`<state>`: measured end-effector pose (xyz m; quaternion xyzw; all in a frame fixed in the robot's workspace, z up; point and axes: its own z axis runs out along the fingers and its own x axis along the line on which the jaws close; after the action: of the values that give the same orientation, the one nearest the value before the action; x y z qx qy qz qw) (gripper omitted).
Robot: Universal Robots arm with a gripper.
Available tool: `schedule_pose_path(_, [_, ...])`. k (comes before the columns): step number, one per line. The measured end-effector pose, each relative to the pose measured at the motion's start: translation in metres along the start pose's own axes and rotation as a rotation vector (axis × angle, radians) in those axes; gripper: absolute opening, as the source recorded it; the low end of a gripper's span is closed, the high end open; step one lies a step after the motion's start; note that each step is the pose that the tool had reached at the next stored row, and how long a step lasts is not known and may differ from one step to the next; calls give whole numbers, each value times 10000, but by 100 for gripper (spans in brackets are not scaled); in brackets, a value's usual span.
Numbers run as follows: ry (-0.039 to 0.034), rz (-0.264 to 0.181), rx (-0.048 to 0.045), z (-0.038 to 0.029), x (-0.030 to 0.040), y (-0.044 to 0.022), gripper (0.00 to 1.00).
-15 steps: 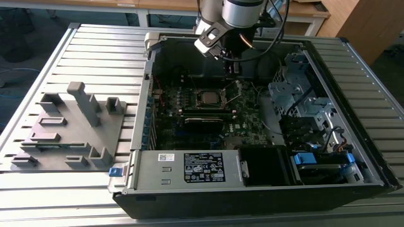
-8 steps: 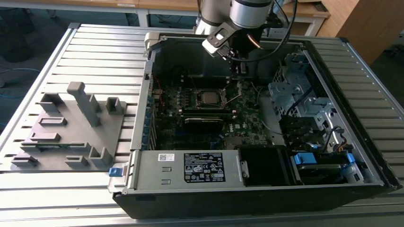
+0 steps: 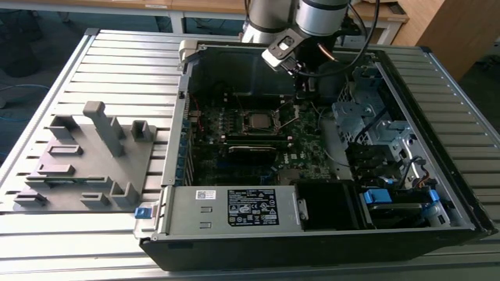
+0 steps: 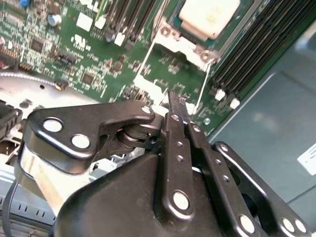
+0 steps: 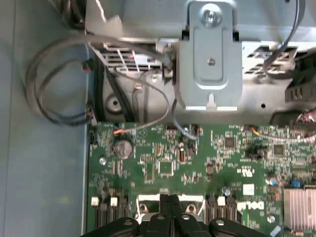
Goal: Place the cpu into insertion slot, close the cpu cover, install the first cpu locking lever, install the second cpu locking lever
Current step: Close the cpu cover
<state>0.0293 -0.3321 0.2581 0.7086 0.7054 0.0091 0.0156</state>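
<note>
Well, the black metal gripper has its two fingers pressed tight together, with nothing that I can see between them. Its tip hangs over the flat green motherboard, close to the free edge of the raised cpu cover.

The cpu cover is a thin silver metal frame. It stands open, swung up off the cpu, a small square chip with a pale silver top. The cpu sits in the insertion slot. Long black memory sticks lie beside it.

A round silver battery sits on the board, and looped grey cables lie near a grey metal bracket.

All of this is inside the big open black computer case. The case also holds a grey metal box with a black label and a small white label; the print is too small to make out. Blue plastic tabs sit in one corner.

The case lies on a grey slatted metal table. A grey plastic stand sits at the exterior view's left.
</note>
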Motion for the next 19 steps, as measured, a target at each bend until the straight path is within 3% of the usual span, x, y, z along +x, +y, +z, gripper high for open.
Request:
schedule_pose_path(9, [0, -1, 0, 20, 3, 207, 10])
schedule_pose_path(16, [-2, 7, 1, 133, 4, 220, 10])
schedule_pose_path(19, [-5, 6, 1, 147, 3, 219, 10])
